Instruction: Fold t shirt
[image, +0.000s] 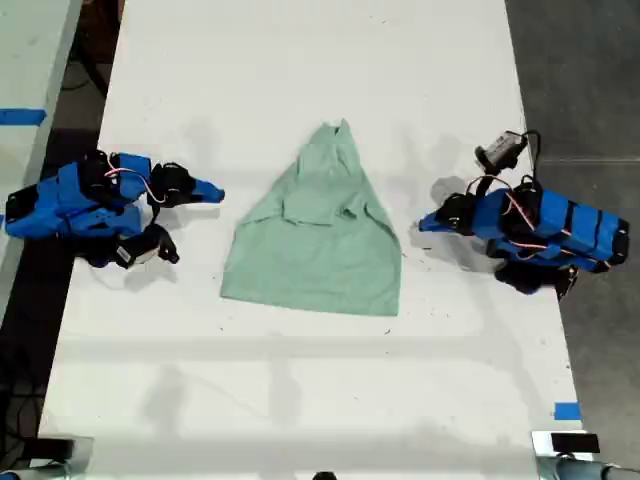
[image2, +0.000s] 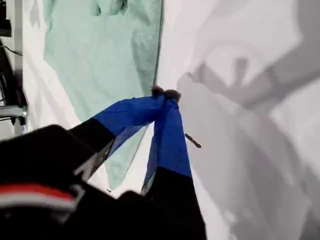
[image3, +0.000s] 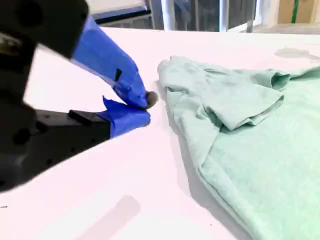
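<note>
T shirt (image: 315, 245) of pale mint-green soft fabric lies flat and wrinkled in the middle of the white table top (image: 300, 400). Its wide straight hem is at the near side in the exterior view. A small square of blue tape (image: 567, 410) sits at the near corner on the exterior view's right. Farther in, my first gripper (image: 425, 224), with blue fingers on a black body, rests on the table just beside the shirt's edge on the exterior view's right, its jaws clenched on nothing. My second gripper (image: 212, 190), also blue, lies on the exterior view's left, near the sloping shirt edge but apart from it, jaws likewise pressed together and empty. Farthest off, the shirt narrows to its top, with one sleeve folded inward.
</note>
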